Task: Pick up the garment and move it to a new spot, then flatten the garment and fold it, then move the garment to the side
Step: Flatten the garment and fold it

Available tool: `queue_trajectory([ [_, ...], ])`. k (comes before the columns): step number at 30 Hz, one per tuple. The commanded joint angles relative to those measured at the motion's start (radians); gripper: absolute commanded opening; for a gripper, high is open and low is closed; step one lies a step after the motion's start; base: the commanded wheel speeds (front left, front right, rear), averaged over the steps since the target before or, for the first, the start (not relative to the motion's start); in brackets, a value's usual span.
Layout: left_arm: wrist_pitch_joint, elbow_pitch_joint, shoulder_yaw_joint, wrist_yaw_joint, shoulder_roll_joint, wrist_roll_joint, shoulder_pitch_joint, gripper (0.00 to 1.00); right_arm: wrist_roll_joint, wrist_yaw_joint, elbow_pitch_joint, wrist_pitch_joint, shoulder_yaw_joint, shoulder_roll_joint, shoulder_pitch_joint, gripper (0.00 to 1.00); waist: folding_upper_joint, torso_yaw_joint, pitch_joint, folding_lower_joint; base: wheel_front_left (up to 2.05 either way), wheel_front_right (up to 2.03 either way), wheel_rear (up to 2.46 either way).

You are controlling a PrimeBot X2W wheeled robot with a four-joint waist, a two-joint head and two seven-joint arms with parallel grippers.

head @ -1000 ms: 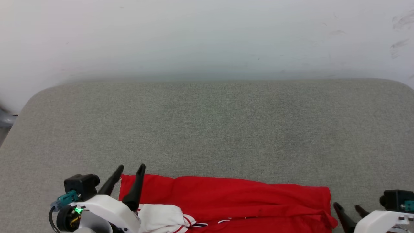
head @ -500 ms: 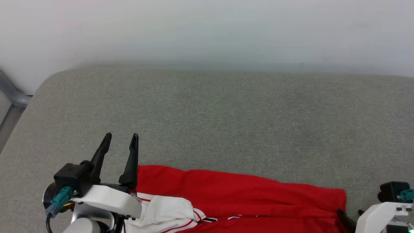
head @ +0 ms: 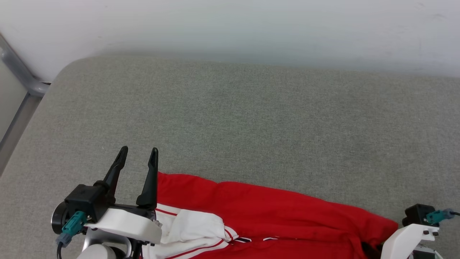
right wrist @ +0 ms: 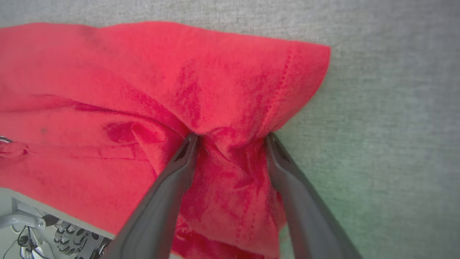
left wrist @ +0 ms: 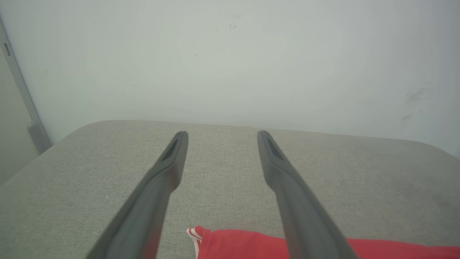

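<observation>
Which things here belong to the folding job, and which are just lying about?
Job:
- garment, lying rumpled
- left gripper, open by the garment's left end
- right gripper, fingers astride a bunched part of the garment

Not part of it:
- grey padded surface, under the garment
- white wall
- metal rail at the left

1. Garment (head: 269,205): red jersey, one white sleeve (head: 194,226) with red-striped trim, scraps of black white-edged lettering near the lower edge.
2. Stretched left to right along the near edge of the grey padded surface (head: 251,126), mostly flat.
3. Left end: sleeve folded over the red. Right end: puckered, raised fold, creases.
</observation>
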Motion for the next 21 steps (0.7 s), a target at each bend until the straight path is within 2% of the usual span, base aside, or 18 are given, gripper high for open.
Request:
queue_trajectory([
  [1, -0.003, 0.003, 0.006, -0.002, -0.004, 0.006, 0.014, 1.0, 0.025, 0.003, 0.062, 0.036, 0.05, 0.057, 0.041, 0.0, 0.0001, -0.005, -0.005, 0.0, 0.0, 0.0, 0.0],
  [9, -0.003, 0.009, 0.0, 0.003, 0.002, 0.032, 0.034, 1.0, 0.034, 0.001, 0.003, -0.042, 0.018, -0.006, -0.039, 0.0, 0.0001, -0.035, -0.053, 0.0, 0.0, 0.0, 0.0],
  [13, 0.0, 0.003, -0.006, 0.013, 0.006, 0.041, 0.042, 1.0, 0.035, 0.001, -0.013, -0.037, -0.019, -0.04, -0.052, 0.0, 0.0001, -0.051, -0.071, 0.0, 0.0, 0.0, 0.0],
  [21, 0.003, -0.006, -0.013, 0.025, 0.01, 0.048, 0.058, 1.0, 0.015, 0.001, -0.028, 0.0, -0.196, -0.1, -0.032, 0.0, 0.0001, -0.071, -0.087, 0.0, 0.0, 0.0, 0.0],
])
